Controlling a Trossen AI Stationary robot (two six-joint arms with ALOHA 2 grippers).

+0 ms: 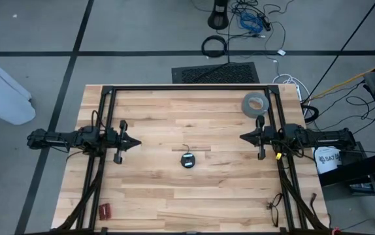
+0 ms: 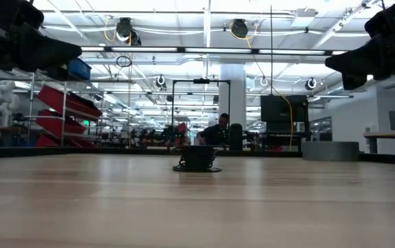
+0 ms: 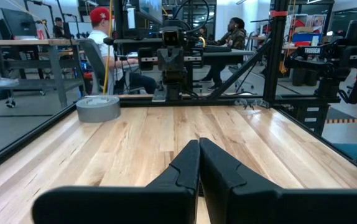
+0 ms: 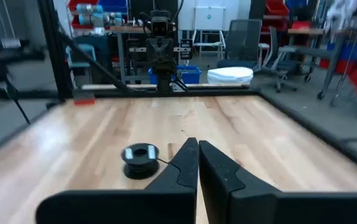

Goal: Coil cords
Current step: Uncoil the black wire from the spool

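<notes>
The thin black wire (image 1: 188, 159) lies wound in a small round coil with a bluish-green spot at the table's middle; a short loose end (image 1: 186, 148) trails toward the far edge. It also shows in the low view (image 2: 197, 158) and the right wrist view (image 4: 140, 158). My left gripper (image 1: 138, 141) hovers shut at the left, above the table, pointing toward the middle. My right gripper (image 1: 242, 137) hovers shut at the right, pointing toward the middle. Neither touches the wire.
A grey tape roll (image 1: 255, 103) lies flat at the far right of the table; it also shows in the left wrist view (image 3: 99, 109). A small red object (image 1: 104, 211) lies at the near left corner. A small dark tangle of cable lies near the near right edge. People sit beyond the table.
</notes>
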